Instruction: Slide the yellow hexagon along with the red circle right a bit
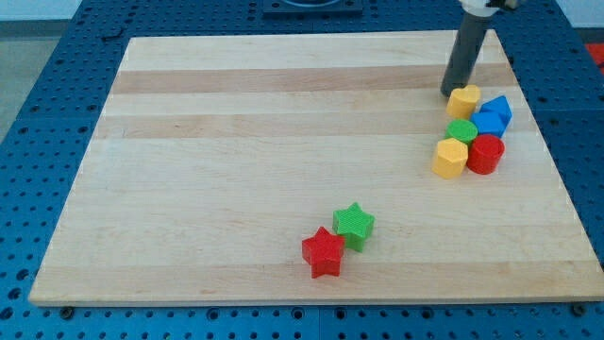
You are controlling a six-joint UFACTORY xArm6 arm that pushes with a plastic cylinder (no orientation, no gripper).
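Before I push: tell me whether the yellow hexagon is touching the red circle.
Touching: the yellow hexagon sits flush against the red circle, no board showing between them.

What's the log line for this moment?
my tip: beside upper yellow block | yellow hexagon touching red circle | push: not started
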